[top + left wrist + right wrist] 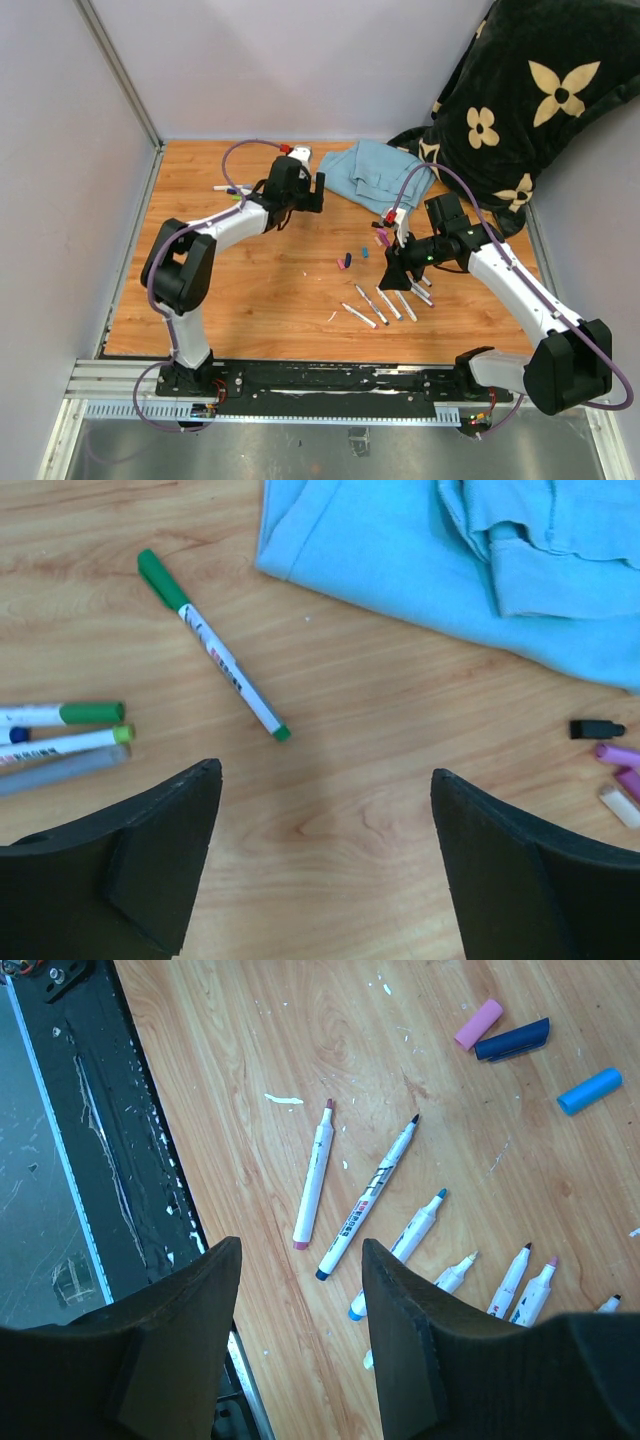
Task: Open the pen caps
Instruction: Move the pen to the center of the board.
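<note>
Up-left of gaping, empty left gripper (325,775): green cap (160,578), on a pen (225,665) slanting upper left to lower right. Well apart from right gripper (300,1250), half-spread, empty.

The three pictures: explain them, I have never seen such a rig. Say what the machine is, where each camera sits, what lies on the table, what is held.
These are two robot arms bolted at the near edge of a wooden table. One picture looks down from above and behind them. The other two come from a camera on each wrist, its black fingers at the bottom. On the table lie a blue cloth, uncapped markers, loose caps and a green marker with its cap on. The left gripper and right gripper are both open and hold nothing.
</note>
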Robot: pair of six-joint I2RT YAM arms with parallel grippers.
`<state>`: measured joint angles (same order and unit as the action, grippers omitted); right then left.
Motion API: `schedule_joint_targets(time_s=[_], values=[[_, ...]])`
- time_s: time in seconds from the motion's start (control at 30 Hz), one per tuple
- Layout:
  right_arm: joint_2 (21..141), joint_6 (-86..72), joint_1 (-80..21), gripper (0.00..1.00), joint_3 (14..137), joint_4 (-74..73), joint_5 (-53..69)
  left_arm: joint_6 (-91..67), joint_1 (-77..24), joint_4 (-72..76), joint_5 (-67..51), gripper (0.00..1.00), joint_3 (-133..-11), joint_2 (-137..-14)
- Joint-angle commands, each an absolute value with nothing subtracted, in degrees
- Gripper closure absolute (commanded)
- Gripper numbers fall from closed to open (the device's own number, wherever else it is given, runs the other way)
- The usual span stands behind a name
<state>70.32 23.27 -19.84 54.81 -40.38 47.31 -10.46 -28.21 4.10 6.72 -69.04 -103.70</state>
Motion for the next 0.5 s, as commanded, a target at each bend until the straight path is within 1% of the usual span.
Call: schedule_joint_targets(time_s=[0.0,0.07,0.17,0.2,0.3,0.47], values=[[69.4,24.5,-19.0,0.47,56.2,-41.0,47.1,-8.1,-26.7,-2.9,7.4,0.16,-77.1,-109.8],[69.3,24.5,-18.9,0.47,56.2,-41.0,47.1,-8.9,-26.0,-5.5,8.6,0.27,-81.0,-113.1],[69.3,24.5,-18.9,0.47,56.2,-41.0,47.3,-10.6,-25.1,-9.6,10.8,0.5,-87.3,-117.8],[69.3,24.5,-18.9,0.47,56.2,-41.0,47.3,-11.1,-24.9,-11.6,11.7,0.53,-89.5,-119.2],[69.3,24.5,-19.0,0.47,56.2,-41.0,47.2,-11.8,-24.8,-15.8,12.9,0.53,-95.8,-123.2],[69.2,24.5,-18.9,0.47,56.2,-41.0,47.2,-11.6,-24.8,-19.2,14.1,0.53,-100.8,-127.8]])
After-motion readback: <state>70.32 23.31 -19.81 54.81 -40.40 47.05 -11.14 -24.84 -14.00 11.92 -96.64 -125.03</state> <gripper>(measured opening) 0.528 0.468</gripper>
